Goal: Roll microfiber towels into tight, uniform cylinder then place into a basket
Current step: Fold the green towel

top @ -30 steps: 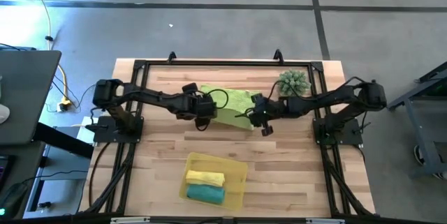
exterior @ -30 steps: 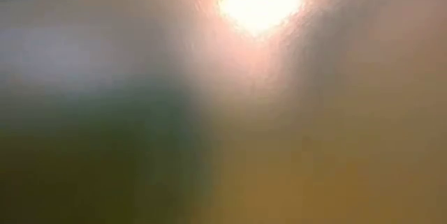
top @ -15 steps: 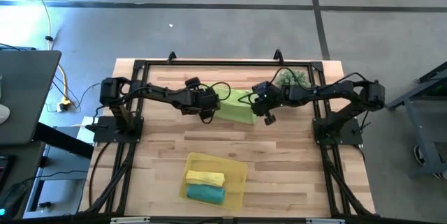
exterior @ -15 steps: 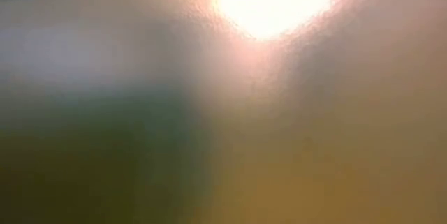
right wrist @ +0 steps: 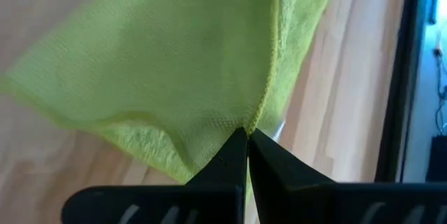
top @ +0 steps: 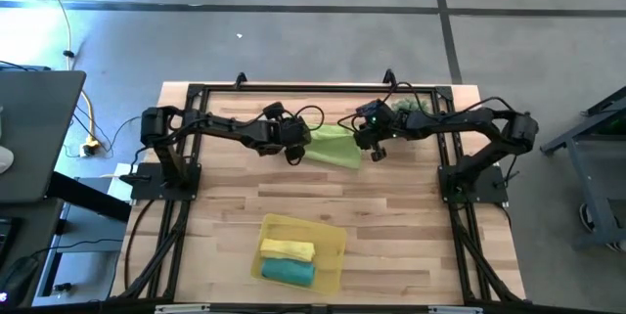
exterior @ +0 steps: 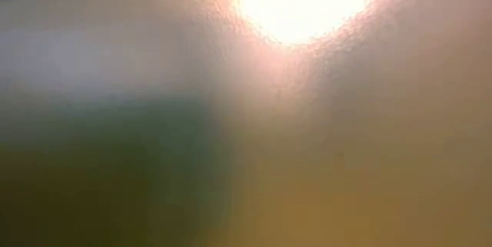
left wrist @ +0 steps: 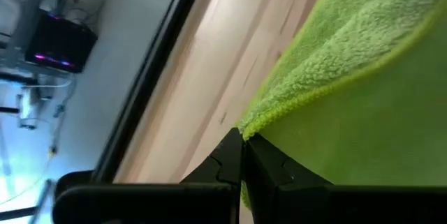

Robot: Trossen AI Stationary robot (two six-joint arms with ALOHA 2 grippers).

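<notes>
You have the left gripper (top: 293, 146) and right gripper (top: 373, 145) each pinched on a lime towel (top: 333, 146) edge, spreading it for rolling.

A spiky green ball-shaped plant (top: 412, 111) sits near the far right corner of the wooden tabletop (top: 391, 236). A black metal frame (top: 293, 88) runs along the tabletop's far edge and down both sides. Beyond the left edge, a dark desk (top: 34, 138) stands on the grey floor (top: 293, 30), with a yellow cable (top: 90, 118) beside it.
</notes>
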